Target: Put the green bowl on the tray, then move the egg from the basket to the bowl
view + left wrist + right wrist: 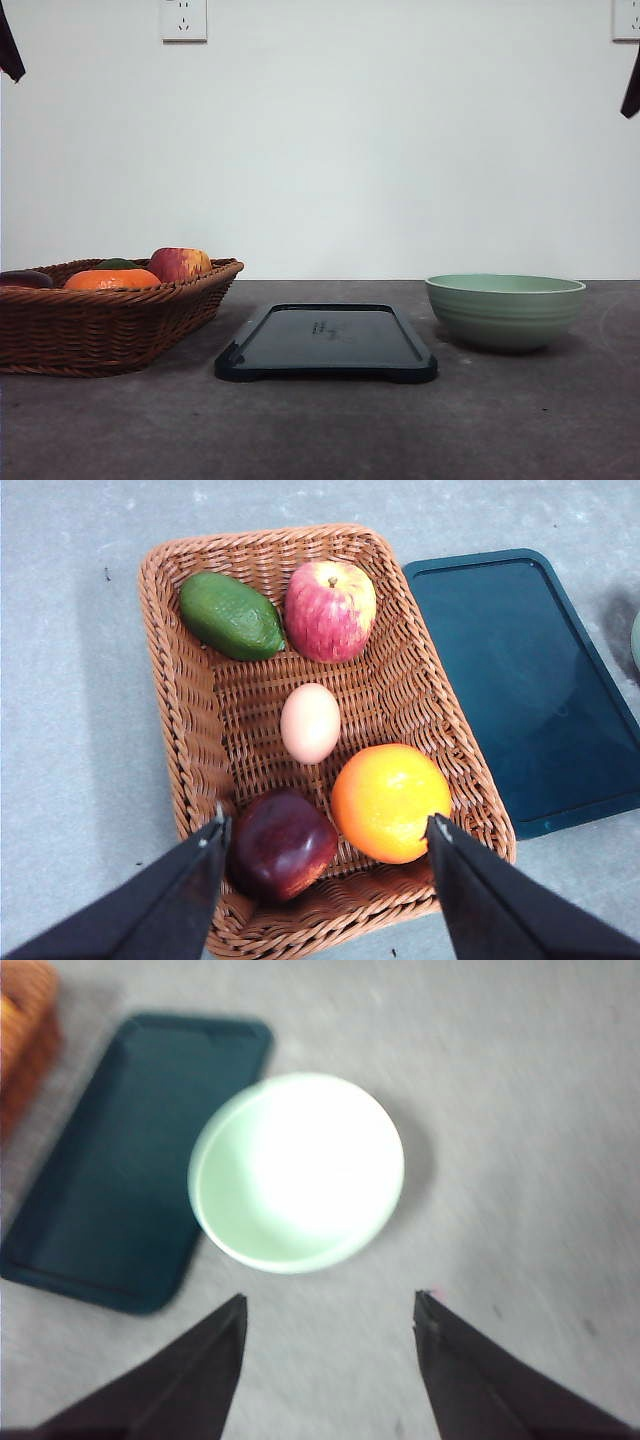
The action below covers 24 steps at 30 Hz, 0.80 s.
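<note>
Two grippers: both empty, jaws spread apart.
Basket (100, 320): far left of front frame, on surface (320, 430); holds egg (310, 723), apple (331, 610), orange fruit (391, 802), dark red fruit (282, 842), avocado (232, 616).
Left gripper (325, 840): poised above basket, egg just ahead between fingers, long axis running away from gripper.
Tray (326, 342): centre frame, bare, between basket and bowl.
Green bowl (505, 310): right of centre, just beside tray, not on it.
Right gripper (330, 1312): above bowl, nearer arm for first move.
Hard to make out: egg hidden behind basket wall in front frame; right wrist view blurred, bowl interior washed out.
</note>
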{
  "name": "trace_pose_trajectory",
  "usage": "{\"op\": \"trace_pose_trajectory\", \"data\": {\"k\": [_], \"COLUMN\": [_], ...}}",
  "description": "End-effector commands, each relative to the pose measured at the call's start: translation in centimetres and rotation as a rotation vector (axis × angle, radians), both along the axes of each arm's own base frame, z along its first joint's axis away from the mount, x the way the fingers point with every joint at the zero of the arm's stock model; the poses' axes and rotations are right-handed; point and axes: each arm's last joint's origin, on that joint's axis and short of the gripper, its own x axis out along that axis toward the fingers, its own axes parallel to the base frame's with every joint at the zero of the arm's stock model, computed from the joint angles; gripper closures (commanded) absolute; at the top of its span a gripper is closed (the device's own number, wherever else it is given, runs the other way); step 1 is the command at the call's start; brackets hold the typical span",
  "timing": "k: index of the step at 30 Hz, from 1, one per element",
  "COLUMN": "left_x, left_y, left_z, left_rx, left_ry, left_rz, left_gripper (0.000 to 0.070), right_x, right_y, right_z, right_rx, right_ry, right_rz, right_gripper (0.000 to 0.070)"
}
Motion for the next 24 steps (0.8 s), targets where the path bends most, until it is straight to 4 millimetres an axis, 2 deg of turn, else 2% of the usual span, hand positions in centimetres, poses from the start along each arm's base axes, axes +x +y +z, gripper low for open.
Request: {"op": "trace_pose_trajectory", "data": {"k": [1,6,12,18,24], "left_x": [0.1,0.1,0.1,0.1,0.1], "left_y": [-0.1,-0.1,-0.1,-0.1,-0.1], "left_z": [0.7,0.7,0.7,0.7,0.7], "left_rx": [-0.006,-0.007,-0.007,-0.007,-0.006], "left_ry": [-0.023,-0.024,-0.022,-0.022,-0.023], "left_rz": [-0.006,-0.006,-0.006,-0.006,-0.006], "left_gripper": [0.03,0.03,0.03,0.03,0.03], "right_x": [0.7,2.8,6.2,9.8,12.5], "right_y": [0.1,0.2,0.5,0.7,0.9], "right_z": [0.4,0.7,0.1,-1.7,-4.2], "right_rx": [0.006,-0.002,-0.011,-0.021,-0.023], "right_ry": [0.032,0.137,0.232,0.291,0.321], "right_rz": [-0.011,-0.012,-0.01,-0.003,-0.002], "right_gripper": [0.0368,0.0368,0.0369,0.0369,0.0369]}}
